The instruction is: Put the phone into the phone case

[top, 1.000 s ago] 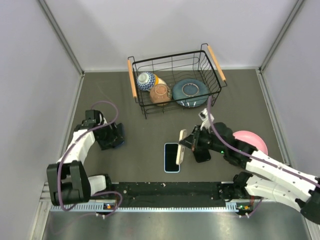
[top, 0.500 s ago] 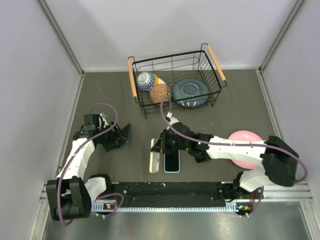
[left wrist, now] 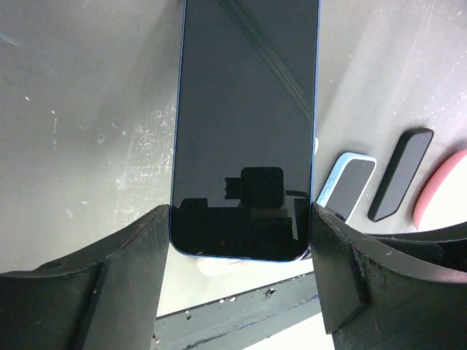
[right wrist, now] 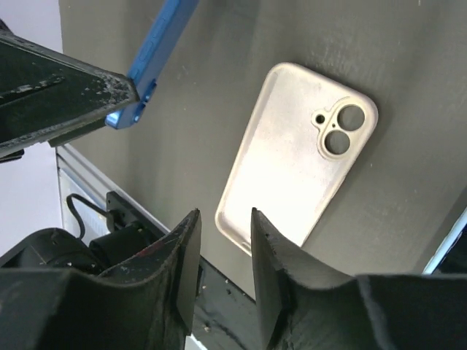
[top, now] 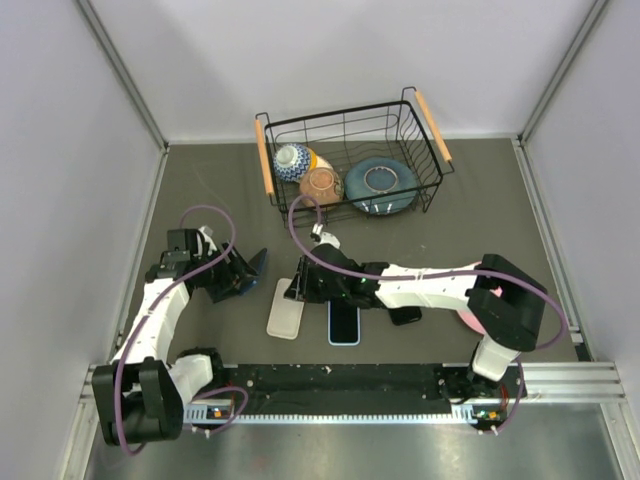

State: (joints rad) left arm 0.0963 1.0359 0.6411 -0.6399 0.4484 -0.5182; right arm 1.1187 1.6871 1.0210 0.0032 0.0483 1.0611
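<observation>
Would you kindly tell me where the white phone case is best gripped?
Probably across its two long edges at mid-length, coming straight down from above: the white phone case lies flat on the table, with camera cut-outs at one end.

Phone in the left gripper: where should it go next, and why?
Probably the left gripper should hand the phone to the right gripper, which then brings it to the case. The phone is clamped in that gripper, off the table. The case lies flat on the table beside it, seemingly hollow side up. The right gripper hovers just above the case, holding nothing.
</observation>
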